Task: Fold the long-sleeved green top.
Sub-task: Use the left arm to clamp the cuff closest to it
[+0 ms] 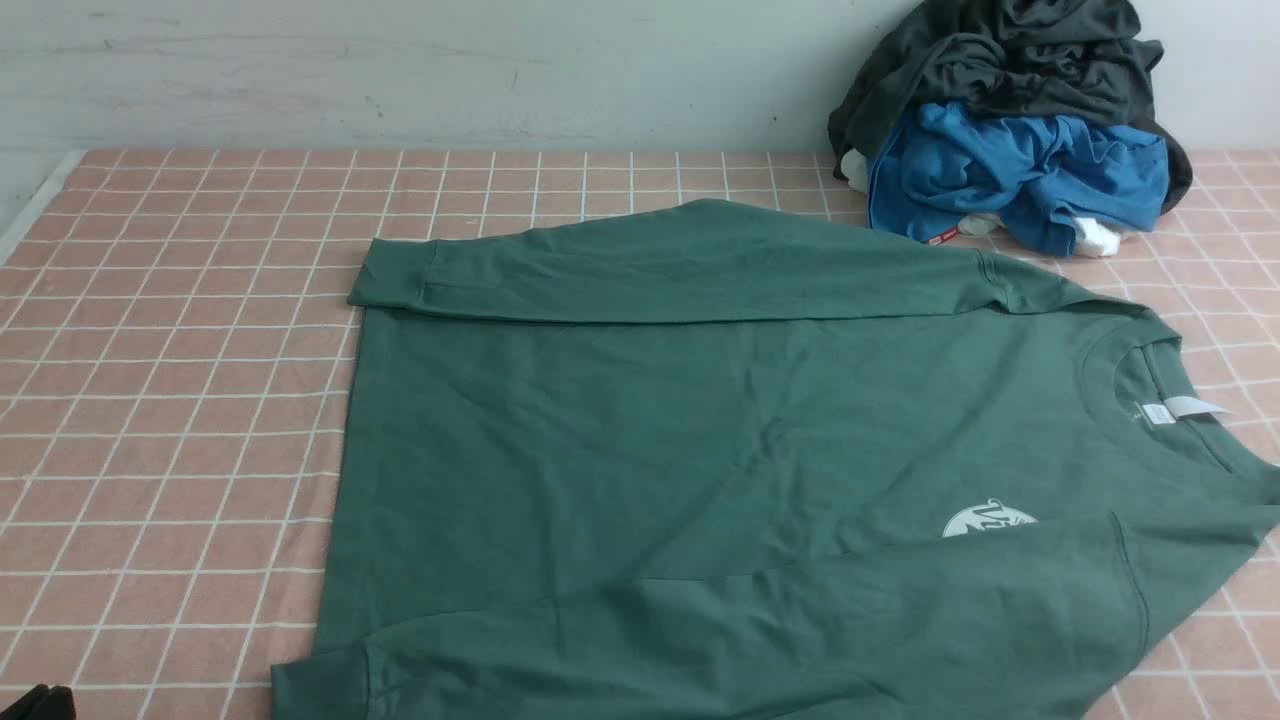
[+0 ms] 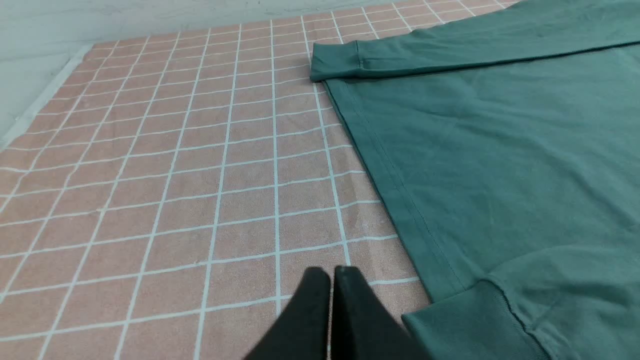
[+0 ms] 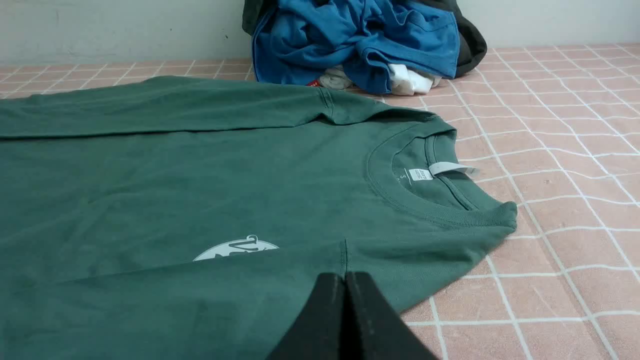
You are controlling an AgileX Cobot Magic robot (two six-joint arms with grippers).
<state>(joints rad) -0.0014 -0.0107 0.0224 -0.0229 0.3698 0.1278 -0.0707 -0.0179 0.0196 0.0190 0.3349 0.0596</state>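
Taking the front view as a clock face, the checked pink tablecloth (image 1: 180,400) is covering the whole work surface. The green long-sleeved top (image 1: 700,420) is lying flat across the middle and spreading toward 5 o'clock, with its collar (image 1: 1150,390) pointing to 3 o'clock and its hem (image 2: 395,185) facing 9 o'clock. A pile of dark, blue and white clothes (image 1: 1010,150) is sitting against the wall at 1 o'clock, just beside the far shoulder.

Both sleeves are already lying turned in over the body: the far sleeve (image 1: 700,265) is running along the 12 o'clock edge and the near sleeve (image 1: 800,640) along the 6 o'clock edge, partly covering a white logo (image 1: 985,522).

The cloth is looking like a light, soft knit that is going to sag and drag rather than hold its shape, so I judge a single pinch would be pulling it crooked. The ribbed near cuff (image 2: 470,320), the stitched hem corners and the shoulder seams are offering the firmest holds for a body fold.

The left gripper (image 2: 332,272) is hovering over bare tablecloth at 7 o'clock, just beside the near cuff, with its jaws pressed together and gripping nothing. The right gripper (image 3: 345,277) is hanging short of the near shoulder seam, out of the front view, likewise closed and empty. A small white label (image 1: 1185,408) is sticking out of the collar.
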